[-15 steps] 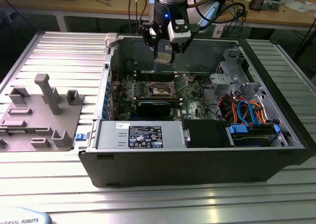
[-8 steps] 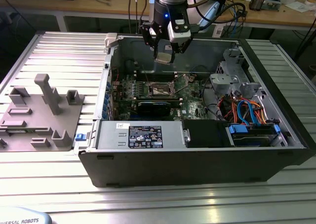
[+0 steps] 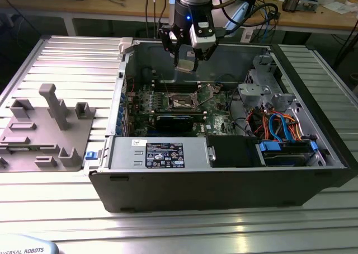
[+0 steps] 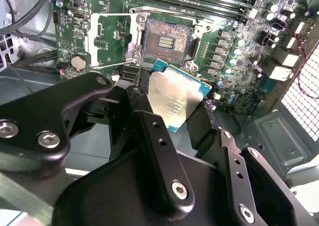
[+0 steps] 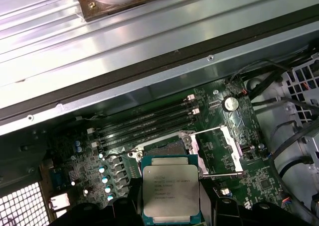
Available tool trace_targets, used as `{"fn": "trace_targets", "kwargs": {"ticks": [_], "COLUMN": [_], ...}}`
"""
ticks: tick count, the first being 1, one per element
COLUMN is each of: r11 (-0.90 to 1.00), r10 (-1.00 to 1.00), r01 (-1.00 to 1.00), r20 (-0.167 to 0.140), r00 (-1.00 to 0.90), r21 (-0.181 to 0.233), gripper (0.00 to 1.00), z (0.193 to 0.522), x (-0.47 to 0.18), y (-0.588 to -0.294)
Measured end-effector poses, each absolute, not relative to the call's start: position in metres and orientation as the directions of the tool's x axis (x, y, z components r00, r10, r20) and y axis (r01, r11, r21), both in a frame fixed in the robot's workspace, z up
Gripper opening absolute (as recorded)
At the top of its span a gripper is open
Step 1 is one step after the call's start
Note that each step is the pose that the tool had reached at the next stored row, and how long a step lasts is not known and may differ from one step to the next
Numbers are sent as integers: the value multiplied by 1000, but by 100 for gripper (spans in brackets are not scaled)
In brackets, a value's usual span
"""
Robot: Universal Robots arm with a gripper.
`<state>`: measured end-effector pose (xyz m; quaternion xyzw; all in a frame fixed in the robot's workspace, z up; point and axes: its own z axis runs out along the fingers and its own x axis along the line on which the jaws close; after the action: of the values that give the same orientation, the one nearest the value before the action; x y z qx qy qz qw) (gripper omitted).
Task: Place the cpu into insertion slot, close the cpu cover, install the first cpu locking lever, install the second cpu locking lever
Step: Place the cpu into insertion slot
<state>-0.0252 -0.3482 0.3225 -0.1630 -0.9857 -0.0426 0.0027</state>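
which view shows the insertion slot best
The second wrist view: the insertion slot lies uncovered, its dark centre and silvery rim plain, just beyond the cpu. In the first wrist view the cpu hides most of the insertion slot. In the exterior view the insertion slot is just a small dark square.

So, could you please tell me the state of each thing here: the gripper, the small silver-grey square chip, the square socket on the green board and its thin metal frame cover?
black gripper: shut on the cpu
cpu, small silver-grey square chip: held, not yet seated
insertion slot, dark square socket with silvery rim: empty, uncovered
cpu cover, thin silvery metal frame: swung open beside the slot
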Motion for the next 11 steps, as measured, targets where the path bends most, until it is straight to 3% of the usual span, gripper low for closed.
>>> {"fn": "trace_targets", "kwargs": {"ticks": [11], "r11": [940], "r10": [331], "r01": [332], "r20": [19], "r00": [-943], "r21": [83], "gripper": [54], "z": [322], "x": [-25], "y": [-348]}}
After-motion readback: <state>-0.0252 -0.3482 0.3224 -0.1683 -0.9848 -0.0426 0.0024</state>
